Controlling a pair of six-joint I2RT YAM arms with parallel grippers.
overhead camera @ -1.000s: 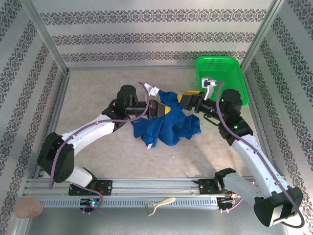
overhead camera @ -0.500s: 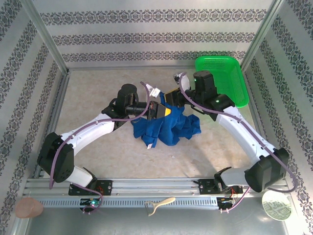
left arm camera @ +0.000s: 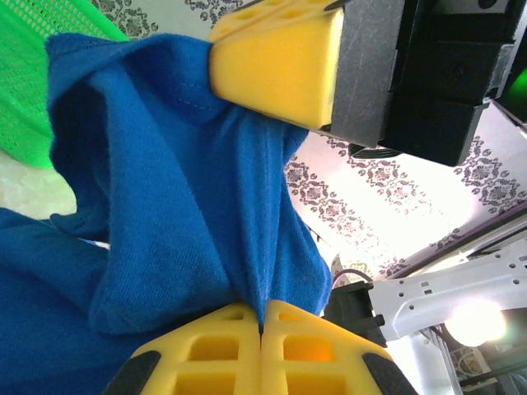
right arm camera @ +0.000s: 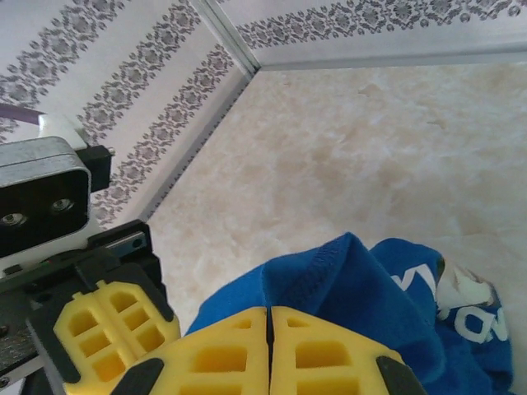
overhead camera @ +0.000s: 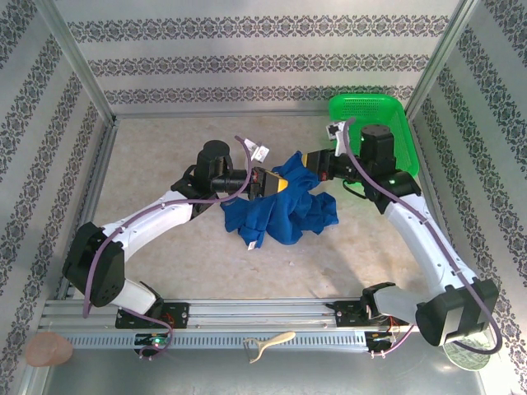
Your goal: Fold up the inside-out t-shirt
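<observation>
Right now the inside-out t-shirt is lying in a crumpled heap near the middle of the table, with its upper part being lifted off the surface between the two arms. The left gripper is pinching a ridge of blue cloth: its yellow fingers are pressed together, and the fabric is rising out of the seam between them. The right gripper is pinching too, its jaws closed on a fold with a stitched edge, just beside the left one. Two grips this close on the same bunch are probably meant to let the arms draw apart and spread the cloth, since nothing can be folded while it is heaped like this. In the right wrist view some white lettering is showing on one patch, so the faces are lying mixed. The green basket is sitting in the far right corner, apart from the shirt. The folding itself is not yet begun, I judge.
</observation>
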